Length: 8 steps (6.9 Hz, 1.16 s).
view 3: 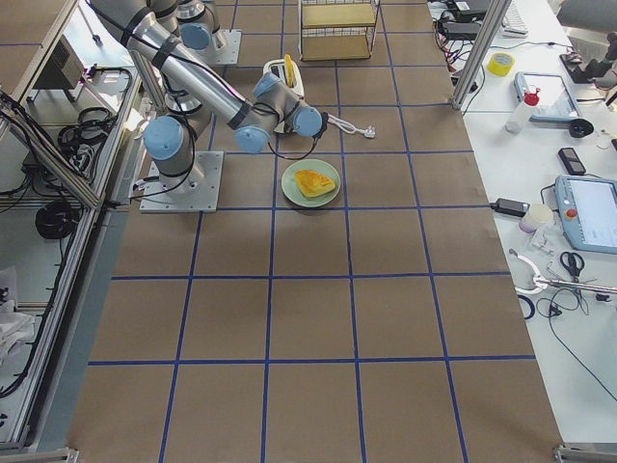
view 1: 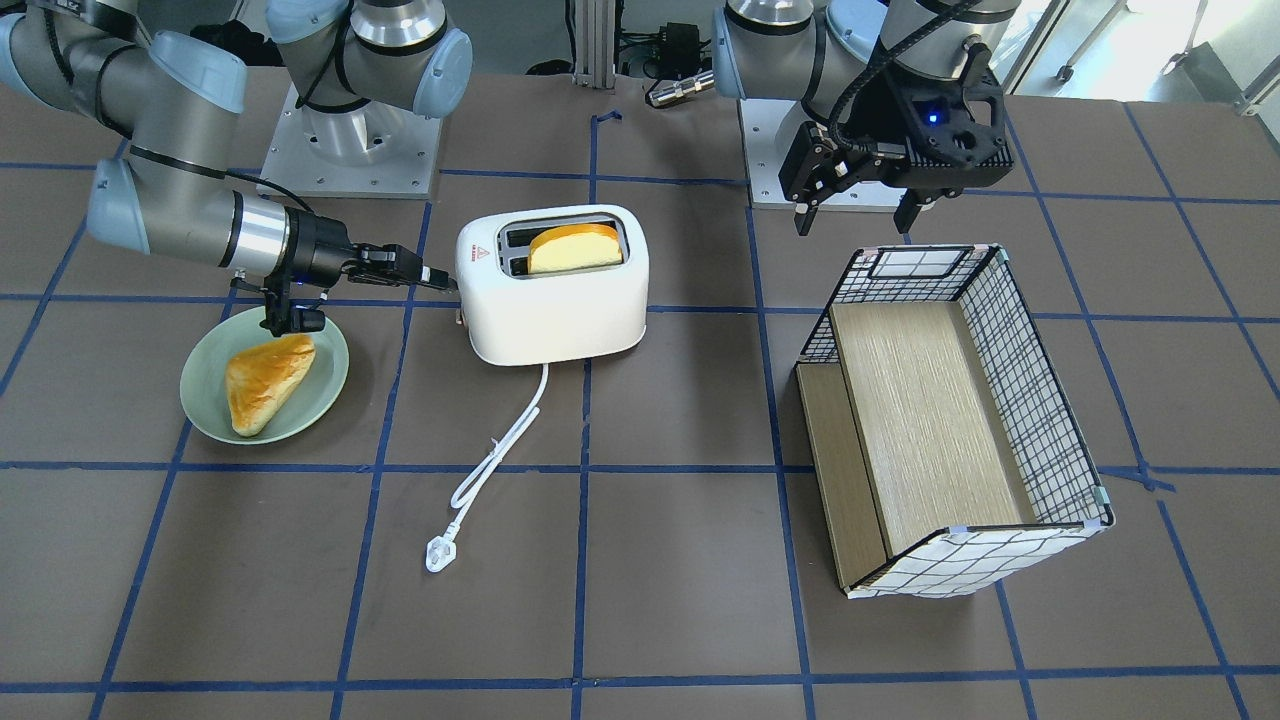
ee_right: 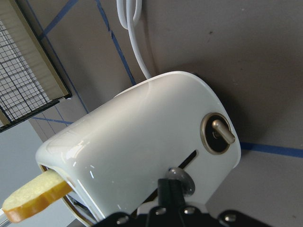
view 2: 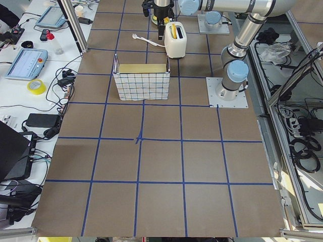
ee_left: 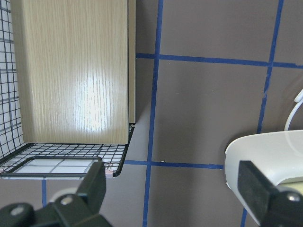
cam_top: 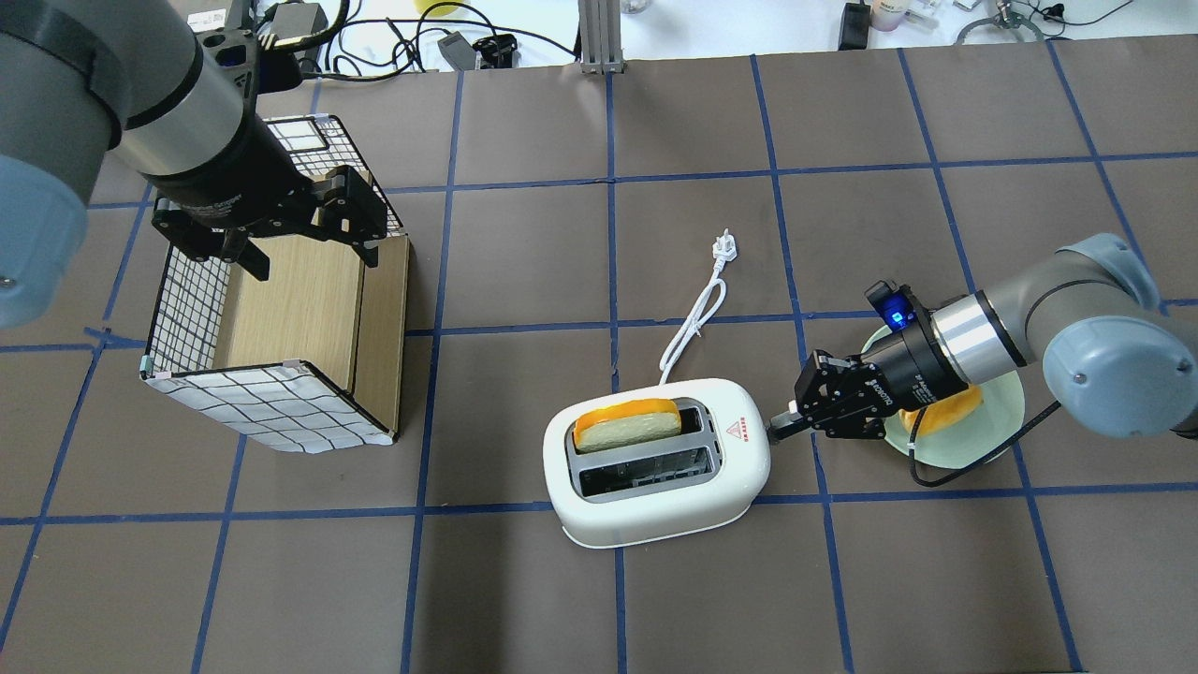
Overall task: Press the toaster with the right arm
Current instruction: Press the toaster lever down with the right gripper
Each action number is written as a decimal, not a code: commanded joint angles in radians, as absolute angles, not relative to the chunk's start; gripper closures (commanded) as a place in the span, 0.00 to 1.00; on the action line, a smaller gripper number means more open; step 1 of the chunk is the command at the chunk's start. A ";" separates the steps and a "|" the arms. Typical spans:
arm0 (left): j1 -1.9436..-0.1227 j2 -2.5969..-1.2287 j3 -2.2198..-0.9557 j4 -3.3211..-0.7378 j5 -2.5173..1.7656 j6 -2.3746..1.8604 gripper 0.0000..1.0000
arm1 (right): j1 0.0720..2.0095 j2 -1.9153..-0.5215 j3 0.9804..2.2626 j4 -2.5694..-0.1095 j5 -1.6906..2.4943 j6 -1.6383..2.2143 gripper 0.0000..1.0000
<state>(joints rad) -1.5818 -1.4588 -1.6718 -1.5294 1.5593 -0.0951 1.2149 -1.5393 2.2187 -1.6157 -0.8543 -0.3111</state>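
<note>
The white toaster (view 1: 560, 310) stands mid-table with a bread slice (view 1: 573, 250) sticking up from one slot; it also shows in the overhead view (cam_top: 655, 505) and the right wrist view (ee_right: 142, 142). My right gripper (view 1: 440, 277) is shut and empty, slanting down toward the toaster's end. In the right wrist view its tips (ee_right: 169, 191) meet the round lever knob (ee_right: 182, 179) on the toaster's end, below a small dial (ee_right: 218, 133). My left gripper (view 1: 855, 215) is open and empty, hanging high beside the wire basket.
A green plate (view 1: 200, 400) with a toast piece (view 1: 265, 380) lies under my right wrist. The toaster's white cord and plug (view 1: 437, 552) trail across the table. The black-grid wire basket (view 1: 1030, 400) with a wooden insert stands on my left side.
</note>
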 commanded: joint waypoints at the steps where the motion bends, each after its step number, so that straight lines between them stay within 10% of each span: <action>1: -1.582 -1.459 -1.672 -1.529 1.560 -0.095 0.00 | 1.215 -1.529 2.220 -1.626 -0.854 -0.310 1.00; 8: -1.582 -1.459 -1.671 -1.529 1.560 -0.095 0.00 | 1.215 -1.509 2.212 -1.649 -0.859 -0.296 1.00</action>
